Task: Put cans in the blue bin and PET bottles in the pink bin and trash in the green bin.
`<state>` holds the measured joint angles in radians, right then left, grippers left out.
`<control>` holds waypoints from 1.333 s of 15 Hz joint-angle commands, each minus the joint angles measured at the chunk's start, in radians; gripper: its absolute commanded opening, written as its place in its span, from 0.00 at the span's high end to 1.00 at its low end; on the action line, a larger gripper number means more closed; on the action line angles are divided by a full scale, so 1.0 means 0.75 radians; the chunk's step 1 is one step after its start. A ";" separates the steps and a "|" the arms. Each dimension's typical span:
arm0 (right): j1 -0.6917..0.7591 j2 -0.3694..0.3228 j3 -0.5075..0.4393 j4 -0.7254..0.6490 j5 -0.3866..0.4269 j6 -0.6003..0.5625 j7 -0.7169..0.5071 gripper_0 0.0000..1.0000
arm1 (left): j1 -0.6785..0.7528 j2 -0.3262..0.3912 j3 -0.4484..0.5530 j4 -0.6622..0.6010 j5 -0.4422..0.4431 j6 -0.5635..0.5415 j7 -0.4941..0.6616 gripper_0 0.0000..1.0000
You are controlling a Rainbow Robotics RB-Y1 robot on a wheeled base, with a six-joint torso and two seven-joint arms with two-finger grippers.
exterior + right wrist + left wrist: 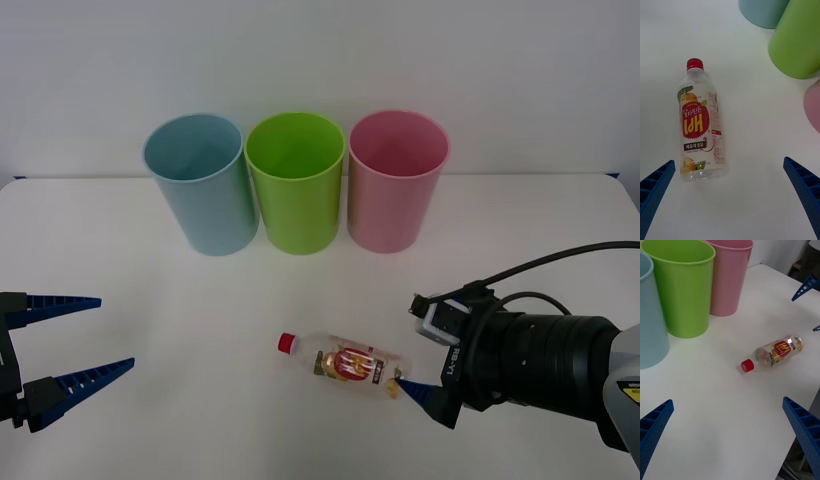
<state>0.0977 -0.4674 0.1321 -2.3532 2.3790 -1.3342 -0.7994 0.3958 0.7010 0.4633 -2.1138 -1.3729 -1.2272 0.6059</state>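
PET bottle (pixel 343 364) lies on its side on the white table (pixel 200 320) before a pale wall (pixel 320 50), the left gripper (pixel 95 335) spread wide at the left, blue bin (pixel 200 185), green bin (pixel 295 180) and pink bin (pixel 395 180) in a row behind, the right gripper (pixel 730 195), fingers wide, near the bottle's base.
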 commanded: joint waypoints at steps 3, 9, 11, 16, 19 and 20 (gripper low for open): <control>0.007 0.051 0.055 0.053 0.060 0.000 -0.018 0.00 | 0.000 0.000 0.000 0.000 0.000 0.000 0.000 0.00; -0.016 0.116 0.135 0.155 0.143 0.028 -0.018 0.00 | 0.000 0.000 0.000 0.000 0.000 0.000 0.000 0.00; -0.042 0.122 0.157 0.211 0.162 0.069 -0.016 0.00 | 0.000 0.000 0.000 0.000 0.000 0.000 0.000 0.00; -0.087 0.171 0.206 0.331 0.197 0.106 -0.014 0.00 | 0.000 0.000 0.000 0.000 0.000 0.000 0.000 0.00; -0.110 0.181 0.243 0.395 0.211 0.153 -0.018 0.00 | 0.000 0.000 0.000 0.000 0.000 0.000 0.000 0.00; -0.110 0.208 0.243 0.419 0.215 0.161 -0.008 0.00 | 0.000 0.000 0.000 0.000 0.000 0.000 0.000 0.00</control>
<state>0.0158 -0.3247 0.3137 -2.0520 2.5383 -1.2182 -0.8104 0.3958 0.7010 0.4633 -2.1138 -1.3729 -1.2272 0.6059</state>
